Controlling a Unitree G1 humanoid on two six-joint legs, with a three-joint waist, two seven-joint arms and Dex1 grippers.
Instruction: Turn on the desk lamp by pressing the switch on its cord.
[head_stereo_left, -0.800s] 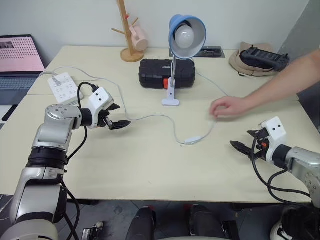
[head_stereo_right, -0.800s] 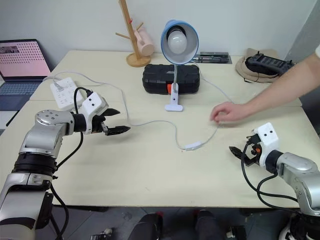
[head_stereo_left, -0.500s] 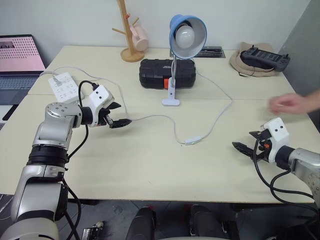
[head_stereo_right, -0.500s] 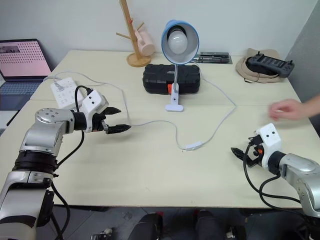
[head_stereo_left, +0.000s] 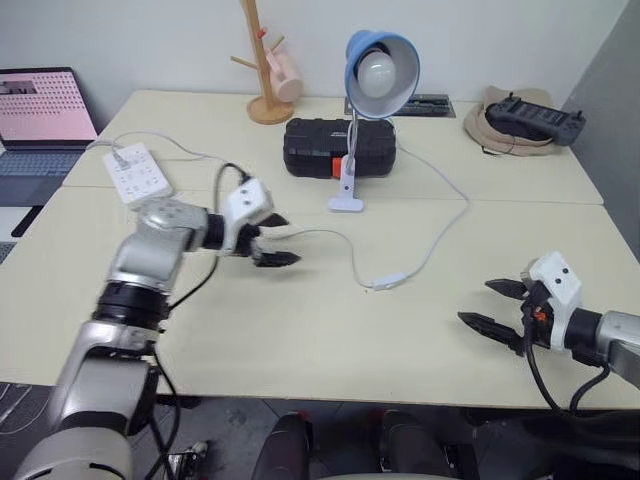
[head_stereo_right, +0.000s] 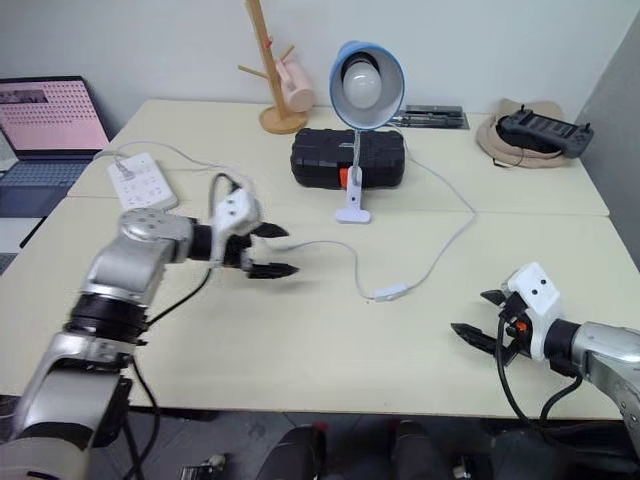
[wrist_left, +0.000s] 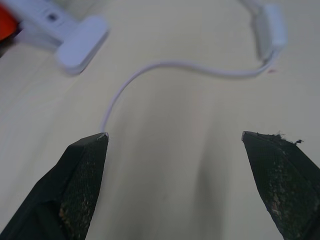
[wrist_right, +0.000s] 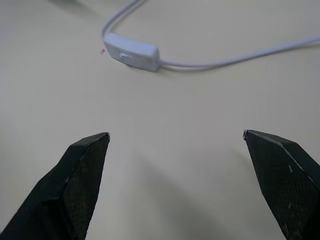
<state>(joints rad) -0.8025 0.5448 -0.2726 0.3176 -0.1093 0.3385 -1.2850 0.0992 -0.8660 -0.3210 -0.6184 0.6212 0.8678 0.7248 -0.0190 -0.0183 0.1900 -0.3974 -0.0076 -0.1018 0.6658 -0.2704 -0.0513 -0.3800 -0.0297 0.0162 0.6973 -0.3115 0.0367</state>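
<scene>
Now, by parts, with the black case (head_stereo_left: 339, 147) as the landmark:
Desk lamp (head_stereo_left: 378, 72): stands upright just in front of the black case, its white base on the desk (head_stereo_left: 300, 340), blue shade facing the robot, bulb unlit.
Cord (head_stereo_left: 440, 227): runs from the power strip past the left tool to the switch, then curves back along the right of the case to behind it.
Switch (head_stereo_left: 388, 282): lies flat on the desk, well in front of the case and a little to its right, touched by nothing.
Left tool (head_stereo_left: 278, 240): hovers in front of the case and to its left, fingers spread wide, holding nothing; the cord passes just beside its tips.
Right tool (head_stereo_left: 492, 306): far to the right of the case, near the desk's front edge, fingers wide apart and empty, pointing towards the switch.
Power strip (head_stereo_left: 137, 172): left of the case.
</scene>
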